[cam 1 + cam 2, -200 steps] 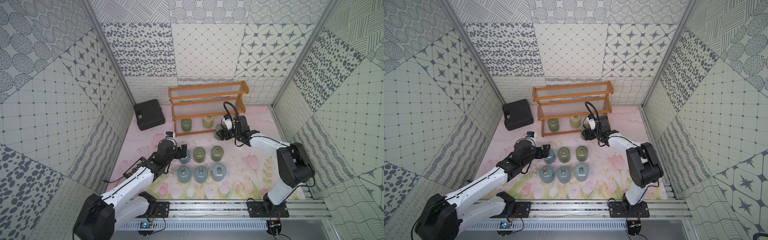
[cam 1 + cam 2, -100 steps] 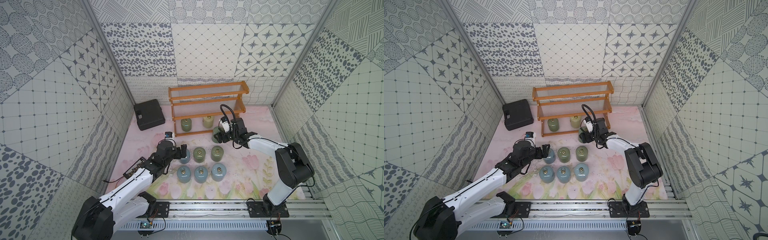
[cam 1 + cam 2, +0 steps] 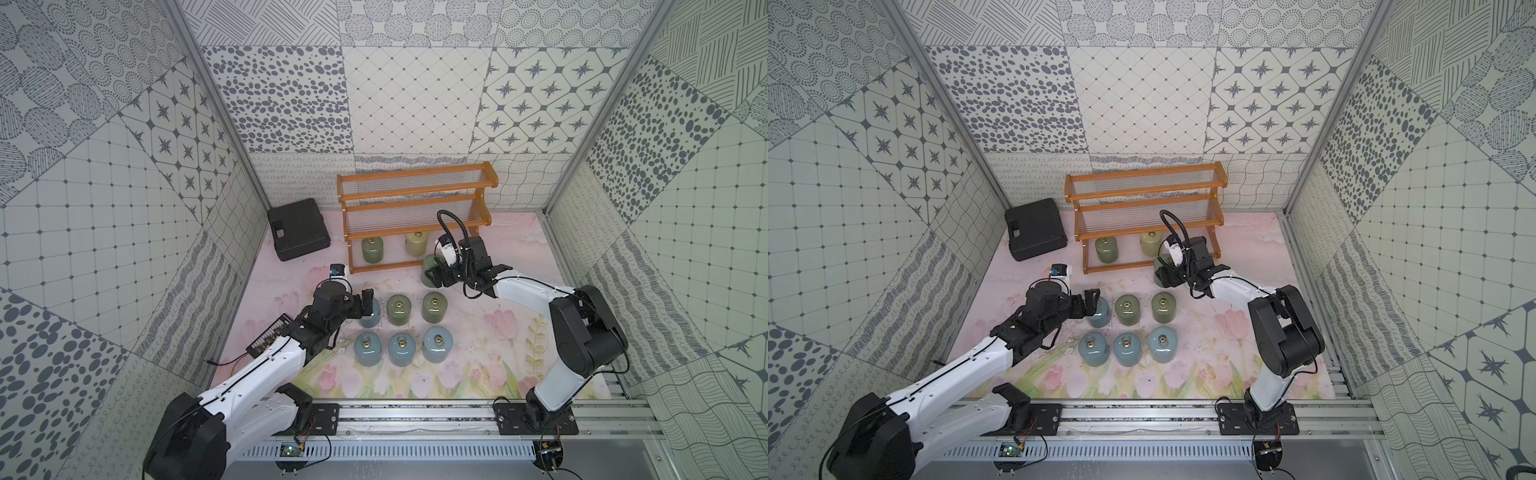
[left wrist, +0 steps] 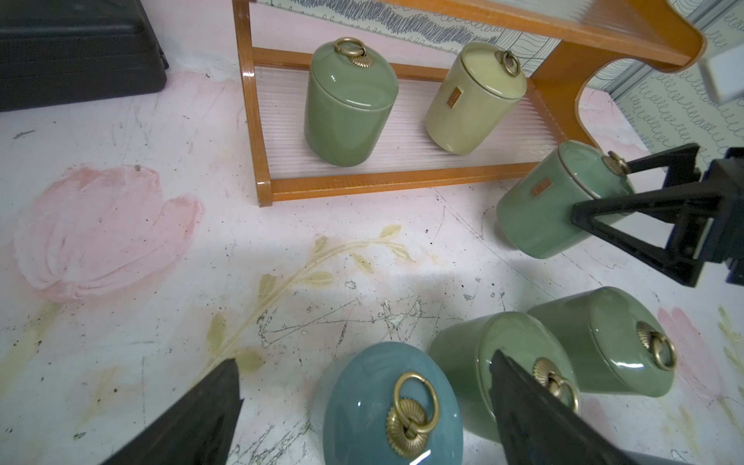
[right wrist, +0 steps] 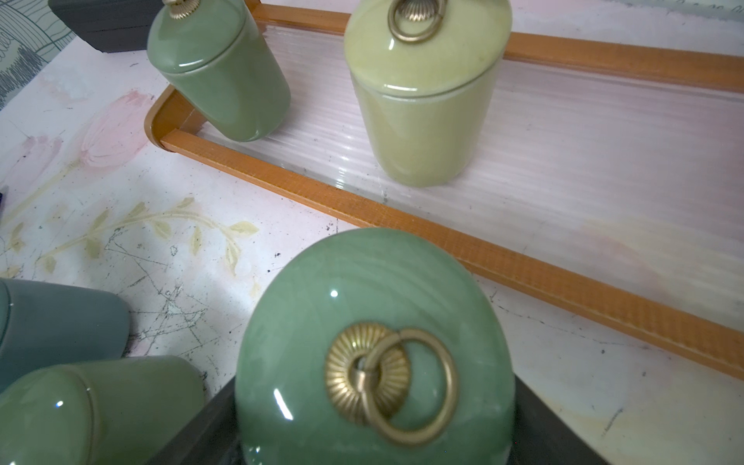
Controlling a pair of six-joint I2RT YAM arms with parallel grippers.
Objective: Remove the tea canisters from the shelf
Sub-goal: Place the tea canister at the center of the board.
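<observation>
Tea canisters were mostly off already: six stood in two tight rows on the flowered mat. Two more stood on the lowest tier of the shelf, a green canister with a pale canister beside it. The ninth canister, sage green, was just in front of the shelf's front rail. It was pinched between the fingers of the right gripper, which clamped its upper body near the lid. Whether its base touched the mat could not be told. The left gripper hung over the blue canister at the corner of the back row, fingers spread wide and gripping nothing. One finger crossed in front of the row neighbour.

Risks, as judged:
- **Slip or lid:** with glossy glaze and a high pinch, the ninth canister could slip or swing. The lid could lift if the grip sat on it.
- **Set-down:** it hung near the front rail and the back row, so a careless set-down could clip the rail or knock a jar over.
- **Left fingers:** the tight rows left them little room, and pulling away crooked could tip the blue canister or the row neighbour.
- **Last two:** reaching for them under the middle tier risked bumping that tier.
</observation>
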